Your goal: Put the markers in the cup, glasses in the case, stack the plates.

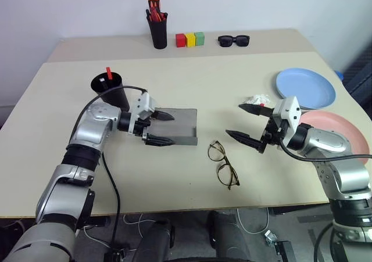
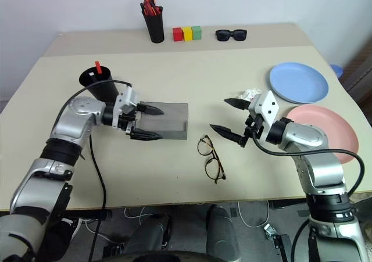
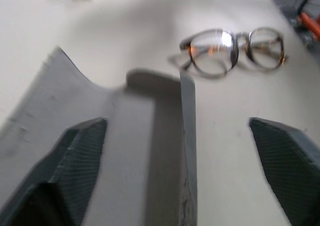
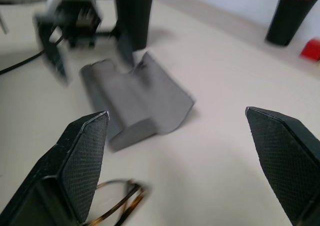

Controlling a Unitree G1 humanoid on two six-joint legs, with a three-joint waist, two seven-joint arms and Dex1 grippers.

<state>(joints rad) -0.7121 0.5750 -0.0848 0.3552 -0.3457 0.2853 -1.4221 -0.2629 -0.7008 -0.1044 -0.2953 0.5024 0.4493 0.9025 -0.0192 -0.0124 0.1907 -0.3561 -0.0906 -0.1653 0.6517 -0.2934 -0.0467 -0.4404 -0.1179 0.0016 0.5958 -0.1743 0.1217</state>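
Grey soft felt case (image 1: 177,126) lies open, lining matte; round wire glasses (image 1: 224,163) near table's front edge; left gripper (image 1: 158,128) and right gripper (image 1: 247,122) both spread, empty; pink plate (image 1: 340,135) partly hidden behind right arm.

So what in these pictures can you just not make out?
- Inside of the cup: left eye view, hidden by its wall; one red marker tip pokes out, a second marker can't be confirmed.
- White crumpled thing: too small, partly behind the right gripper.
- Case: left wrist view, blurred and cut off by the edge.
- Pink plate: partly covered by the right arm.
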